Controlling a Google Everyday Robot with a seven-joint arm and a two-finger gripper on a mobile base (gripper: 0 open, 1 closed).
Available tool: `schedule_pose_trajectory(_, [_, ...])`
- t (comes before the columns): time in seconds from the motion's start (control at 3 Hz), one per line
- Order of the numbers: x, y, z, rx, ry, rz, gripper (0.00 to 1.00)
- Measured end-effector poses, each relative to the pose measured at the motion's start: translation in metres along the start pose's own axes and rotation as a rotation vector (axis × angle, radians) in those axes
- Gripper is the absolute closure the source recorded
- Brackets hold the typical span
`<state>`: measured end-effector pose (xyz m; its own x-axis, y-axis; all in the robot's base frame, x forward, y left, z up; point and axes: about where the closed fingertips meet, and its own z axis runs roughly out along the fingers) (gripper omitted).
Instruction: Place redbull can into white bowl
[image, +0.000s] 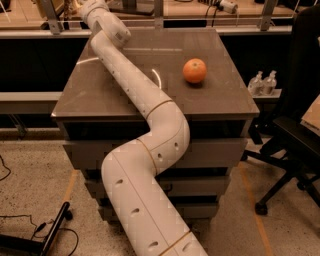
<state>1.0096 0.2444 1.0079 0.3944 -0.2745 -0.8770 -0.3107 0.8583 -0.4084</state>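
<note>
Arm (165, 131): white, jointed. It rises from the lower frame edge, bends at the tabletop's front edge and runs diagonally over the top to the far-left corner, where the wrist passes the upper frame edge.
Gripper: beyond that corner, out of view; wide or narrow, cannot tell.
Table (100, 95): dark glossy top over stacked tiers.
Chair (295, 135): black, on castors, off the table's right edge.
Orange (194, 70): 1, on the tabletop's right half, nearer the front edge, well apart from the arm.
Bottles (263, 82): 2 small clear ones just past the right edge, below tabletop level.
Can, bowl: neither in view.
</note>
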Motion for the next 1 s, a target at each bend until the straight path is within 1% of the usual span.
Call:
schedule_pose_trajectory(0.33, [-0.0001,0.0010,0.0002,-0.001,0.000,0.000,0.26])
schedule_pose_trajectory(0.67, [-0.0002,0.0015,0.0004,-0.001,0.000,0.000,0.05])
schedule_pose_trajectory(1.0, [-0.0003,0.0021,0.0005,-0.002,0.000,0.000,0.00])
